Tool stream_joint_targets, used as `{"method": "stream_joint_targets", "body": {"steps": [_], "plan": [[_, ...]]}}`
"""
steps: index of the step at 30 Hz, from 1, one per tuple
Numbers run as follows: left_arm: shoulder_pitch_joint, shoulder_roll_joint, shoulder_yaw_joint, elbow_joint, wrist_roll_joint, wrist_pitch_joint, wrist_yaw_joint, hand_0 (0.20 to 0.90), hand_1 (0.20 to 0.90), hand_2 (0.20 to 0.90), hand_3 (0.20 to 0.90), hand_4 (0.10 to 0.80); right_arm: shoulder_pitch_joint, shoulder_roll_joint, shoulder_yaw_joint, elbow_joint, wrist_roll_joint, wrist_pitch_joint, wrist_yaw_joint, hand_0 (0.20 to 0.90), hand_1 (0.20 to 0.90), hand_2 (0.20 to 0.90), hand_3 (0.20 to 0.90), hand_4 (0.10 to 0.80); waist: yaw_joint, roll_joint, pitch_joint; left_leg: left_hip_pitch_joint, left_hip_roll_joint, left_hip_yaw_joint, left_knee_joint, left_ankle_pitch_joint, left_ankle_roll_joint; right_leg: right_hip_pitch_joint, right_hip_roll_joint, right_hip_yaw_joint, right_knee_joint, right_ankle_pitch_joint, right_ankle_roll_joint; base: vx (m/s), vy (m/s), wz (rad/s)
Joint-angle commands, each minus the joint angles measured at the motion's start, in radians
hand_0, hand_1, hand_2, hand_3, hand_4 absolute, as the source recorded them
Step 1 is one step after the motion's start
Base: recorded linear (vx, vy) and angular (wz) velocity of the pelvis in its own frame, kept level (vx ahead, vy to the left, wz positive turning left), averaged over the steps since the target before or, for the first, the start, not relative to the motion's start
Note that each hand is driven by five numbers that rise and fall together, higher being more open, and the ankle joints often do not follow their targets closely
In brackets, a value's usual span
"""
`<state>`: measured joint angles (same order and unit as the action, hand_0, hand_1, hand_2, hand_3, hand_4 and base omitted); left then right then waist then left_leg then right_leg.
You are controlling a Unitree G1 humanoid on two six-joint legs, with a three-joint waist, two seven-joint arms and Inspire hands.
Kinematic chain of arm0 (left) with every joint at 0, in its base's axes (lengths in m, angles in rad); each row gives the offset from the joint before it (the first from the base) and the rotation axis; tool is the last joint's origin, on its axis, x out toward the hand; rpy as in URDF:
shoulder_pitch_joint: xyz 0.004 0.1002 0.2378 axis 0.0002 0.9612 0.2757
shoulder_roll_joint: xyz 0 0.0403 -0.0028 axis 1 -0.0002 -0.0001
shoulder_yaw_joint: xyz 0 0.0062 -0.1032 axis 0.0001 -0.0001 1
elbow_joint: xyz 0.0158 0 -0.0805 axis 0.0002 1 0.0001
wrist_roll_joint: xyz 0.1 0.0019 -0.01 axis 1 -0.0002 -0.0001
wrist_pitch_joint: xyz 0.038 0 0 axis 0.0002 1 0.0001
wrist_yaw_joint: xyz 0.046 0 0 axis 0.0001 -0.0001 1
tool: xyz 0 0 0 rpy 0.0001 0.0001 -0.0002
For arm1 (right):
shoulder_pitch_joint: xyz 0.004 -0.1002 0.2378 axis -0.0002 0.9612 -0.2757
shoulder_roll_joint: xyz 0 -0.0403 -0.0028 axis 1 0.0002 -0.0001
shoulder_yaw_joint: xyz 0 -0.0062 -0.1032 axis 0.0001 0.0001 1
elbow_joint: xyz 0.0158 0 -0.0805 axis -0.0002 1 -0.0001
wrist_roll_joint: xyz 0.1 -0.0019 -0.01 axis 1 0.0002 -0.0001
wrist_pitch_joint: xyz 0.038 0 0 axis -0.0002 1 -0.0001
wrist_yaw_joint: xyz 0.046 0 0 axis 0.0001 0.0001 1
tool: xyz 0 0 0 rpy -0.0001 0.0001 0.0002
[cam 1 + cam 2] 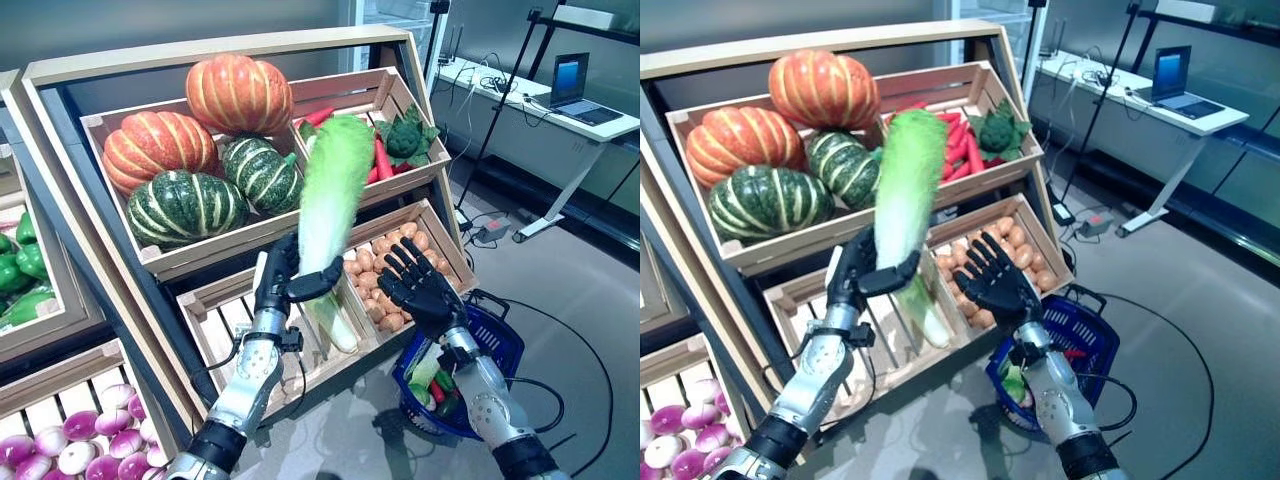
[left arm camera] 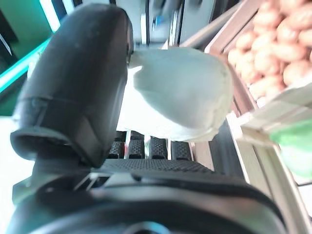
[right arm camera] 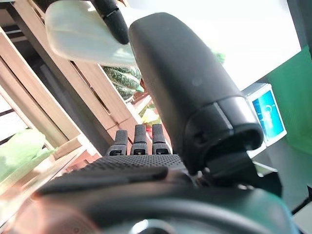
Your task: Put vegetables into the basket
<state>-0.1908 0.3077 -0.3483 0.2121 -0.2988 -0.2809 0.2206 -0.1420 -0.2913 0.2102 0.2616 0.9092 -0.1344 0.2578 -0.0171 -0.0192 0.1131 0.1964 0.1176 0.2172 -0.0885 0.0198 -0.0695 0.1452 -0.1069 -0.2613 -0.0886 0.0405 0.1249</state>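
My left hand [image 1: 280,285] is shut on a long napa cabbage [image 1: 330,190] and holds it upright in front of the shelf's crates. In the left wrist view its white base [image 2: 180,92] sits between thumb and fingers. To the right of it my right hand [image 1: 420,285] is open with spread fingers, close to the cabbage but apart from it. The blue basket [image 1: 505,345] stands on the floor below the right hand, with some green and red vegetables [image 1: 432,378] inside. A second cabbage [image 1: 335,325] lies in the lower crate under the held one.
The upper crates hold orange and green pumpkins [image 1: 190,150], red vegetables [image 1: 383,160] and a dark leafy bunch [image 1: 405,135]. Potatoes [image 1: 385,275] fill the lower right crate. Purple onions [image 1: 70,440] and green peppers [image 1: 25,265] lie at the left. A desk with a laptop [image 1: 580,95] stands at the back right.
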Motion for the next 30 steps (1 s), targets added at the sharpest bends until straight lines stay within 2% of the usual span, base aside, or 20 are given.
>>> {"method": "stream_joint_targets", "body": {"steps": [1,10,23,30], "plan": [[-0.108,0.047,-0.027,-0.112,0.091,-0.119,-0.04,0.3,0.3,0.3,0.3,0.4,-0.145,-0.006,-0.023,-0.11,0.034,-0.035,0.015,0.9,0.9,0.9,0.9,0.8,0.007,-0.02,-0.058,-0.022,-0.034,0.005,0.001,-0.081,0.039,0.018,-0.005,-0.015,0.001,-0.023,-0.016,-0.014,-0.035,0.04],[-0.117,0.085,-0.087,-0.131,0.158,-0.131,-0.095,0.3,0.3,0.3,0.3,0.4,-0.214,-0.002,-0.013,-0.143,0.119,-0.013,0.021,0.9,0.9,0.9,0.9,0.8,0.016,-0.018,-0.066,-0.015,-0.026,0.005,0.001,-0.083,0.033,0.025,0.0,-0.017,0.001,-0.029,-0.018,-0.016,-0.032,0.05],[-0.132,0.104,-0.163,-0.125,0.23,-0.145,-0.135,0.3,0.3,0.3,0.3,0.4,-0.336,0.037,-0.077,-0.191,0.268,0.028,0.049,0.9,0.9,0.9,0.9,0.8,0.026,-0.012,-0.076,-0.01,-0.022,-0.004,0.001,-0.09,0.03,0.034,0.0,-0.019,0.001,-0.038,-0.018,-0.008,-0.002,0.04],[-0.138,0.123,-0.191,-0.134,0.268,-0.177,-0.155,0.3,0.3,0.3,0.3,0.4,-0.392,0.018,-0.099,-0.177,0.262,0.05,0.02,0.9,0.9,0.9,0.9,0.8,0.033,-0.011,-0.081,-0.011,-0.02,-0.014,0.001,-0.092,0.027,0.036,-0.001,-0.02,0.001,-0.042,-0.018,0.003,0.003,0.08]]}}
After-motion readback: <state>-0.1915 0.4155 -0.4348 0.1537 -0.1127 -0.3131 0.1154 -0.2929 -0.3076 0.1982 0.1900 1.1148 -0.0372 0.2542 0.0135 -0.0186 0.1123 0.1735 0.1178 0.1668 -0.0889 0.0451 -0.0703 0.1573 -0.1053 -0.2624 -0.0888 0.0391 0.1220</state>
